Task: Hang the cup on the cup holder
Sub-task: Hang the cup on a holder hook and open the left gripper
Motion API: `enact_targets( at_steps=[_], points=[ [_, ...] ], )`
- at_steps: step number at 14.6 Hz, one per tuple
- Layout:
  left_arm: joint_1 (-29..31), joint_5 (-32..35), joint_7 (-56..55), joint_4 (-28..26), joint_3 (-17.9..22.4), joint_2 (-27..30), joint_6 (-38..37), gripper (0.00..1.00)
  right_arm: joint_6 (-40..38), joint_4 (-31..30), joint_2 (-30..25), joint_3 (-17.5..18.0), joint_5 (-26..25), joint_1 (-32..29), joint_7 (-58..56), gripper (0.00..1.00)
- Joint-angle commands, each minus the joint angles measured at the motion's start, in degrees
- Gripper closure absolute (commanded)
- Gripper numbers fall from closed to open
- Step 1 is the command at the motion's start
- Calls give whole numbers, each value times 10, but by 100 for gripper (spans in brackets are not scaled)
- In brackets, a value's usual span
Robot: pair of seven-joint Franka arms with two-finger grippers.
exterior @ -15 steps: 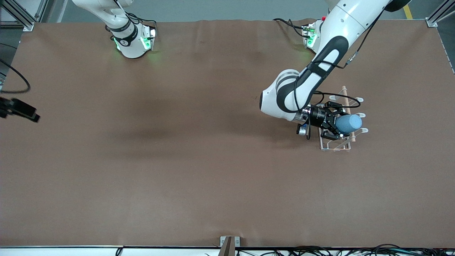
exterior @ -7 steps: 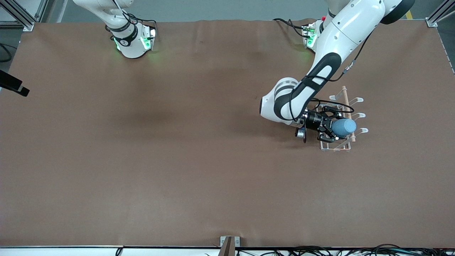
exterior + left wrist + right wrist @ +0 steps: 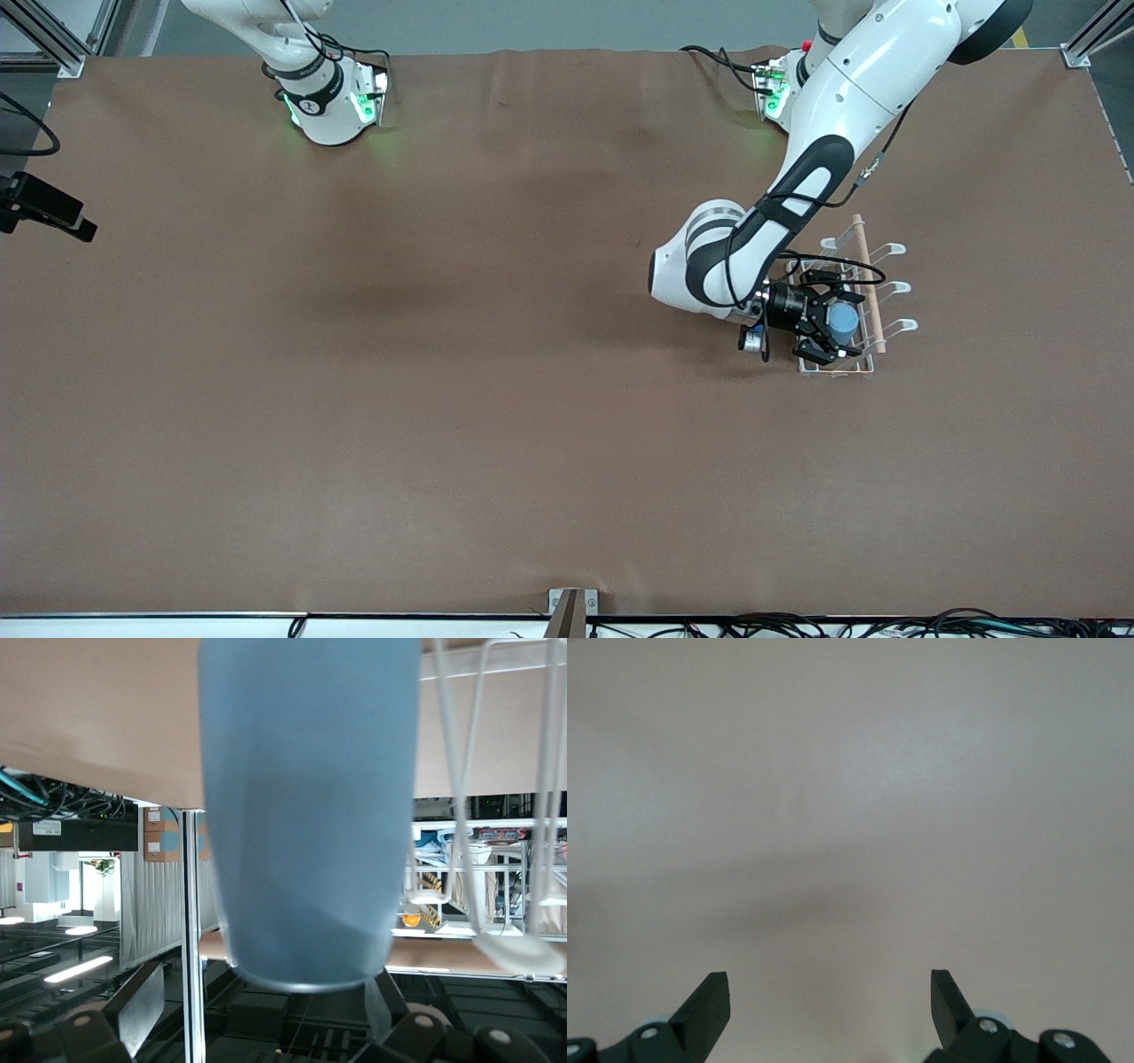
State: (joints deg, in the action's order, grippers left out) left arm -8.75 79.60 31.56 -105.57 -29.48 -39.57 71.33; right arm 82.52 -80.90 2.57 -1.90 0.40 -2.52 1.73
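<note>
Small light-blue plastic cup (image 3: 843,321) sits on white wire cup holder (image 3: 855,365), away from table edge. Left gripper (image 3: 831,330) spread wide around cup, released. Right gripper (image 3: 830,1001) waits, spread wide, holding nothing, over bare brown table (image 3: 443,354).

Lowered the cup (image 3: 842,321) into the cup holder (image 3: 873,354) at frame right; spread the left pincer (image 3: 827,330) off it. Shifted right pincer (image 3: 44,211) at frame's left edge.

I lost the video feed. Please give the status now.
Left end effector open at the cup holder, fingers either side of the cup. Cup sits on the holder. Right end effector open, waiting over bare table. Nothing in the way.
</note>
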Motion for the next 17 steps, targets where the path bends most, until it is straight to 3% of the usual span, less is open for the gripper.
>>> enact_targets(
  at_steps=[1,4,6,10,17],
  points=[
    [-1,-1,-5,40,0,5,-12,0,-6,-8,-7,11,-15,-9,-20,0],
    [4,-49,-57,80,-2,15,-12,0,-6,-7,-7,11,-15,-9,-18,0],
    [32,-112,-139,91,-7,53,-6,0,-6,-7,-7,10,-15,-10,-20,0],
    [72,-224,-331,164,-22,74,2,0,-7,-7,-7,10,-14,-10,-18,0],
    [129,-394,-383,234,-41,142,87,0,-5,-6,-6,10,-14,-10,-18,0]
  ],
)
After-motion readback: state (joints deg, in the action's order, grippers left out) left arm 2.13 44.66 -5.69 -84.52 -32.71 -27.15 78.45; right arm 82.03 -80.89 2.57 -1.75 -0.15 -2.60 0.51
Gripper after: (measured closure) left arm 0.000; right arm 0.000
